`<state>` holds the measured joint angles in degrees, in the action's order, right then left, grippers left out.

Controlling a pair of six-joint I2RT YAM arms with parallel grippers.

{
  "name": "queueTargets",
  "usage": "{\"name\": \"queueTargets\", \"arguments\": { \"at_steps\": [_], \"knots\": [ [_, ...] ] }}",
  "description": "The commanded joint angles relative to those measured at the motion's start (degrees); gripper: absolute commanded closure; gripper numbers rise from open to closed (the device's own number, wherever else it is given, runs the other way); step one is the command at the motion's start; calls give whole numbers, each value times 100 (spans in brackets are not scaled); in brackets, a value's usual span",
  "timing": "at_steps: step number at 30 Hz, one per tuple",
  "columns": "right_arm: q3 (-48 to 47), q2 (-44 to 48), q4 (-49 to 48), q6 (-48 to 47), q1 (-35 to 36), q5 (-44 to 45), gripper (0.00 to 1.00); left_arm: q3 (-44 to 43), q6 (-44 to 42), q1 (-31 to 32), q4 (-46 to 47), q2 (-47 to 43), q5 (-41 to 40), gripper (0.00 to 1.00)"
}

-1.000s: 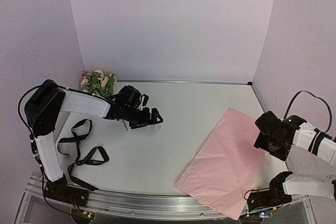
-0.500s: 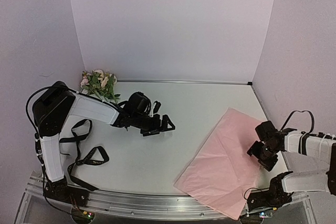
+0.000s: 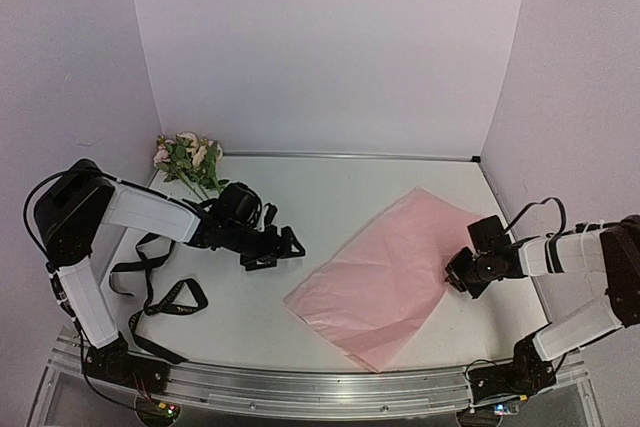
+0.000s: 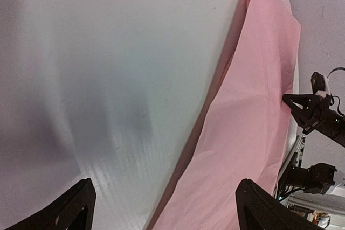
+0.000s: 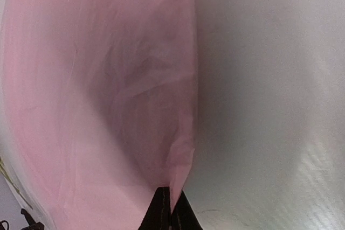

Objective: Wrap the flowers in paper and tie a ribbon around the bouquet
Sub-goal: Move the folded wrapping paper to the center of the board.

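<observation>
The large thin sheet of light pink tissue-like paper (image 3: 375, 282) lies on the right half of the white table (image 3: 340, 192), turned like a diamond, with one corner toward the back wall and another near the front rail. It lies mostly flat; its right edge is lifted slightly where it is gripped.

The right gripper (image 3: 455, 279) has that right edge. In the right wrist view the two dark fingers (image 5: 161, 214) are pressed together on the paper (image 5: 97, 106), a thin fold of it pinched at their tips. The right arm rises from its base at the near right corner, bends at the elbow by the right wall, and lays its forearm low and leftward across the table.

The left arm stands up from the near left corner, folds at the shoulder, and reaches rightward toward the table's middle. The left gripper (image 3: 275, 250) hangs low over bare table just left of the paper, its fingers (image 4: 75, 208) spread wide with nothing between them.

The small bunch of pale pink and cream flowers with green leaves (image 3: 188, 157) lies at the back left corner, well apart from the paper. The long narrow black ribbon (image 3: 150, 282) lies looped on the near left of the table.
</observation>
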<state>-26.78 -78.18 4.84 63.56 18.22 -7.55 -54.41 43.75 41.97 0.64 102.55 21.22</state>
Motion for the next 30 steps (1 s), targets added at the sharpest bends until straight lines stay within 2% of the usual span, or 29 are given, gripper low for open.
{"name": "queueTargets", "arguments": {
  "at_steps": [1, 5, 10, 14, 19, 22, 27, 30],
  "knots": [
    [-571, -695, -269, 165, 148, -435, 100, 670, 408, -315, -441, -767, -26, 9],
    [-846, -1205, -538, 415, 256, -633, 100, 1232, 948, -385, -419, -1304, -44, 10],
    [-1161, -1607, -715, 658, 466, -778, 100, 1674, 1867, -383, 132, -1477, 166, 12],
    [-1315, -1941, -986, 917, 574, -928, 100, 1946, 2355, -379, 360, -1649, 41, 12],
    [-1608, -2233, -1111, 883, 578, -1150, 100, 1983, 2330, -383, 225, -1597, -314, 14],
    [-2056, -2395, -898, 469, 561, -1416, 100, 1917, 2147, -391, 117, -1533, -466, 14],
    [-3212, -2760, 383, -1006, 395, -1967, 100, 1887, 1666, -392, -33, -1768, -600, 16],
    [-3790, -2977, 1135, -1979, 278, -2280, 100, 1762, 1268, -392, -431, -1936, -699, 14]
  ]
}}
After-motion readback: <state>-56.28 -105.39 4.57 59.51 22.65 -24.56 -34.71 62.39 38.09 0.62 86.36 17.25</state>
